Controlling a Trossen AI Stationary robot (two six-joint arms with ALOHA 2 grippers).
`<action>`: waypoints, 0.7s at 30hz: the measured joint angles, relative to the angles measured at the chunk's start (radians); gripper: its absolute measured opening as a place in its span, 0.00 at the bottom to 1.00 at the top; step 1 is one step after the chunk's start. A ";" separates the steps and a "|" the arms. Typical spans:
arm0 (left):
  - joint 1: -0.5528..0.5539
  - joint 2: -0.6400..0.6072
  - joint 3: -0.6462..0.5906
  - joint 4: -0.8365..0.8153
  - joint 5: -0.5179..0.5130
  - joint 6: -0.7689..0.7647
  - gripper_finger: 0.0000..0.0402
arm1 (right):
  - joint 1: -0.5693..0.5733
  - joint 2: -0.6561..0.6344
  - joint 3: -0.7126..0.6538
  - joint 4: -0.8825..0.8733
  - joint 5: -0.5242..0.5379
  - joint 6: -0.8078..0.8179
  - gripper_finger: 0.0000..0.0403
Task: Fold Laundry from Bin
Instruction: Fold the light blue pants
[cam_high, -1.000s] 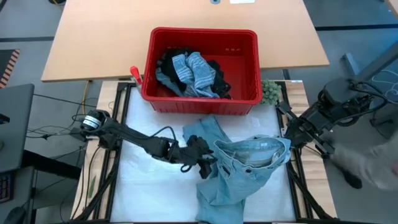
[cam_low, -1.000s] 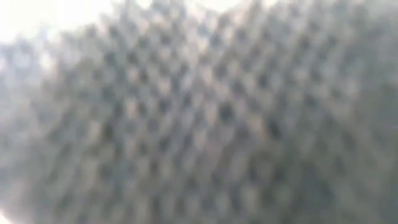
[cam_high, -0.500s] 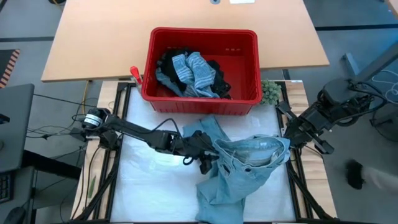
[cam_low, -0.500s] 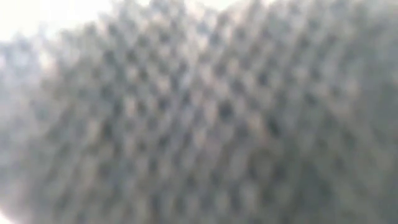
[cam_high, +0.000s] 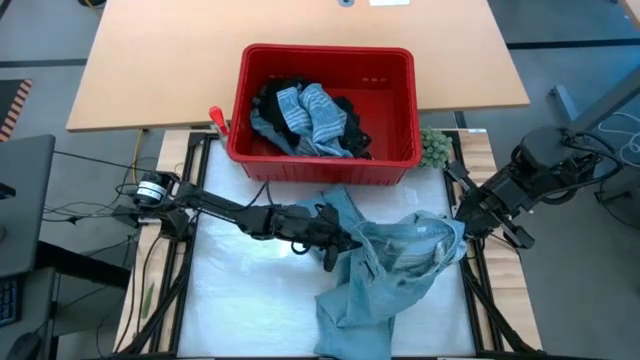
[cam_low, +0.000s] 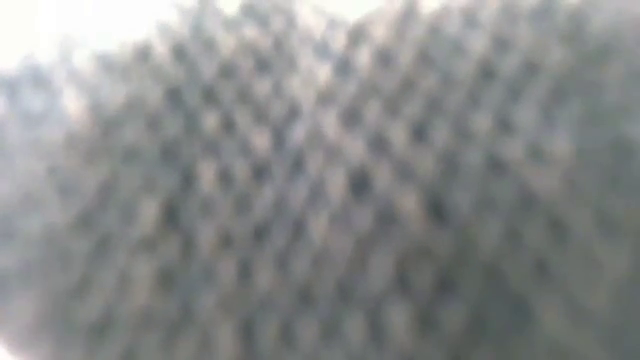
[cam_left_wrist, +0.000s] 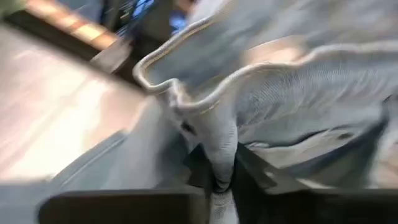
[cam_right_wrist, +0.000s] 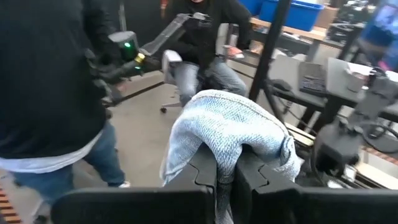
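jeans (cam_high: 385, 270) before bin (cam_high: 325, 165), laundry (cam_high: 305, 120) inside

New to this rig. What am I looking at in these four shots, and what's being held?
Two dark robot arms work at a table. The high view looks straight down. A red bin at the table's far side holds striped and black laundry. In front of it, light blue jeans lie crumpled on a white mat. The left gripper is shut on the jeans' waistband, seen up close in the left wrist view. The right gripper, at the table's right edge, is shut on another fold of the jeans; its wrist view also shows people in the room behind. The low view is blocked by something close to the lens.
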 joint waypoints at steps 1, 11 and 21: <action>0.000 -0.006 0.000 0.026 0.023 0.002 0.03 | 0.000 0.000 0.000 0.001 0.022 0.000 0.10; -0.067 -0.274 0.000 0.117 0.038 0.208 0.01 | -0.099 -0.028 0.000 0.007 0.185 0.014 0.10; -0.169 -0.454 0.067 0.056 -0.038 0.539 0.00 | -0.383 -0.013 -0.109 0.227 -0.005 0.101 0.09</action>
